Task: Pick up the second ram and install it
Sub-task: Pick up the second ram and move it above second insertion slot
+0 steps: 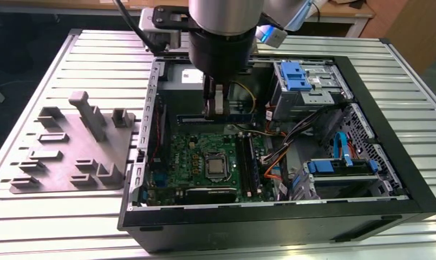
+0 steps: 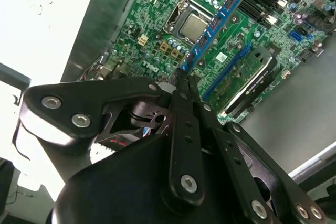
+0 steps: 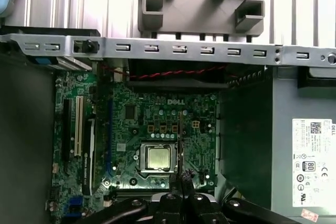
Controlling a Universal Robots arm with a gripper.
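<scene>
One grey holder tray (image 1: 73,146) lies on the slatted table (image 1: 51,211) at the exterior view's left, just beside the open computer case (image 1: 275,216). Inside the case, the gripper (image 1: 216,110) has its fingers closed narrowly on the middle of the second ram (image 1: 192,116), held level above the green motherboard (image 1: 196,154). In the second wrist view the stick (image 2: 215,22) hangs over the board. A blue-latched drive cage (image 1: 297,81) stands further right.

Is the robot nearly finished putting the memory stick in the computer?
About halfway. Picking up looks done: the gripper has its jaws shut on the second ram, off the grey holder. It hangs above the motherboard, not in a slot yet.
</scene>
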